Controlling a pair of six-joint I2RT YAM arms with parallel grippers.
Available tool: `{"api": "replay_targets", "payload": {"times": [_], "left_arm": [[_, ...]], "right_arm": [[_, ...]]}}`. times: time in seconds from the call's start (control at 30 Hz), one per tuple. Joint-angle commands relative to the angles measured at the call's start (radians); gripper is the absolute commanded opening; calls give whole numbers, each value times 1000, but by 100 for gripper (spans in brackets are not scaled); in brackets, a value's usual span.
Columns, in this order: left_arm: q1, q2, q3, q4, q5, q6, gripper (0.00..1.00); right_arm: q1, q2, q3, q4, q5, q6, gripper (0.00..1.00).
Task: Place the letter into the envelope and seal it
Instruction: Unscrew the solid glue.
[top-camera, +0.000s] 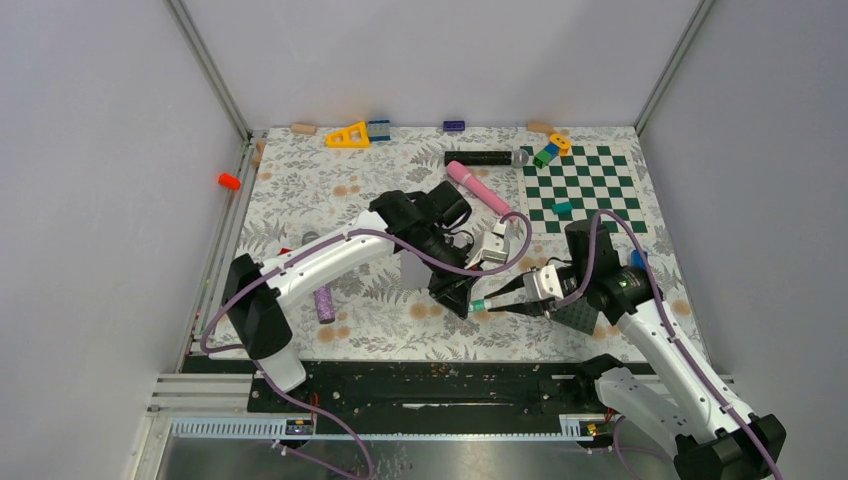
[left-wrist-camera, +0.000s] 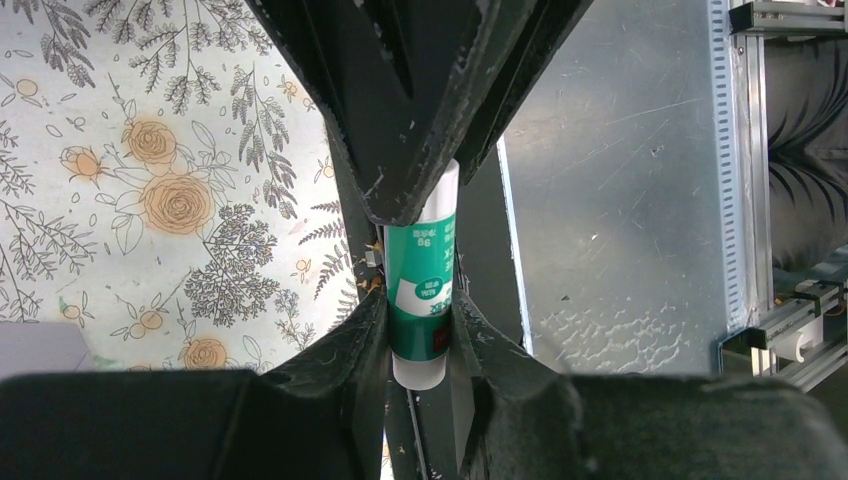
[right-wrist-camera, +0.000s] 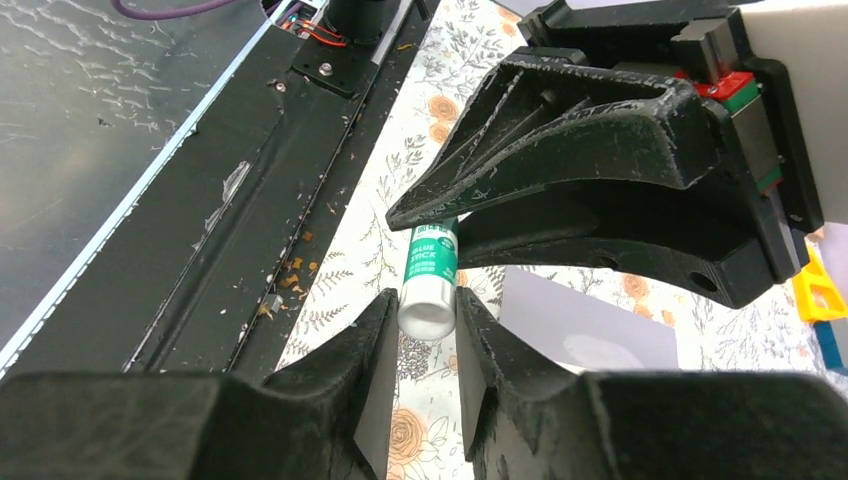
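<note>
Green-and-white glue stick (right-wrist-camera: 432, 262) lies lengthwise between my grippers: my left gripper (left-wrist-camera: 420, 335) clamps its body, my right gripper (right-wrist-camera: 428, 312) pinches its white cap, the grey envelope (right-wrist-camera: 590, 330) just beyond.

The near middle of the table (top-camera: 300, 190) is barred by the left gripper (top-camera: 466, 303) and right gripper (top-camera: 492, 303), both clamped on one glue stick (top-camera: 479, 304). Passage is left over bare cloth at the back left; at the back right, a pink cylinder (top-camera: 478, 187) and checkerboard (top-camera: 585, 190) are met.
</note>
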Motion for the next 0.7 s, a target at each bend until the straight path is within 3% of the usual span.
{"api": "replay_targets", "payload": {"times": [0.0,0.2,0.33,0.67], "left_arm": [[10,-51,22,110,-56,-34,4],[11,-140,-44,247,-220,-116,4],[6,-191,-84,322,-347,-145,5],[-55,-251,-156,400,-553,-130,6]], "right_arm": [[17,-1,-3,-7,-8,76,22],[17,35,11,3,-2,305,21],[18,59,16,117,24,653,24],[15,167,15,594,141,1583,25]]}}
